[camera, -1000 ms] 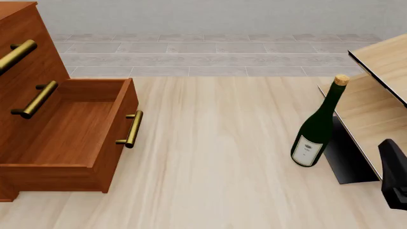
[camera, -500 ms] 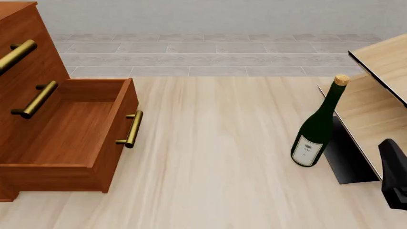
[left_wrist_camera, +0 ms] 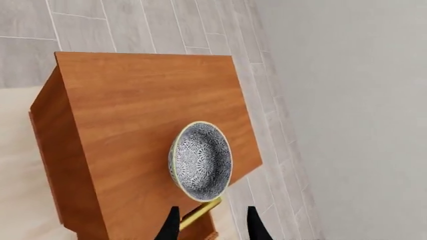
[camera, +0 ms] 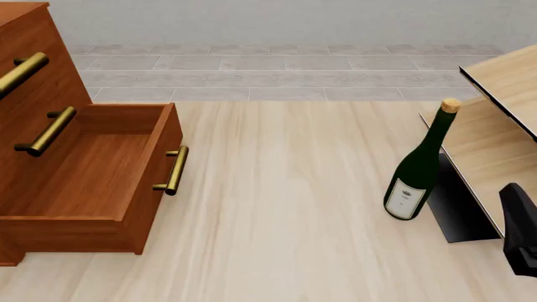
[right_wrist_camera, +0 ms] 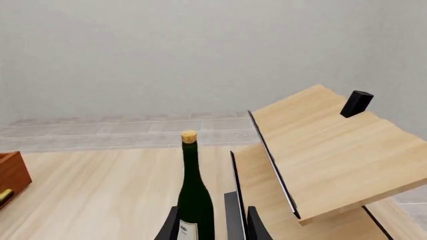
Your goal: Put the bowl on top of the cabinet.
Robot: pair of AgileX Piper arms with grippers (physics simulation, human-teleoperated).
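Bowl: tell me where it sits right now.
The bowl rests on the flat top of the cabinet, near the edge above a brass handle. It shows only in the left wrist view, beyond the open left gripper.

The bowl (left_wrist_camera: 200, 161), white with a dense blue-grey floral pattern and a pale rim, sits upright on the flat top of the cabinet (left_wrist_camera: 133, 125), near its front edge. In the front view the reddish-brown cabinet (camera: 50, 75) fills the left side, its bottom drawer (camera: 92, 182) pulled open, brass bar handles (camera: 172, 170) on the fronts.
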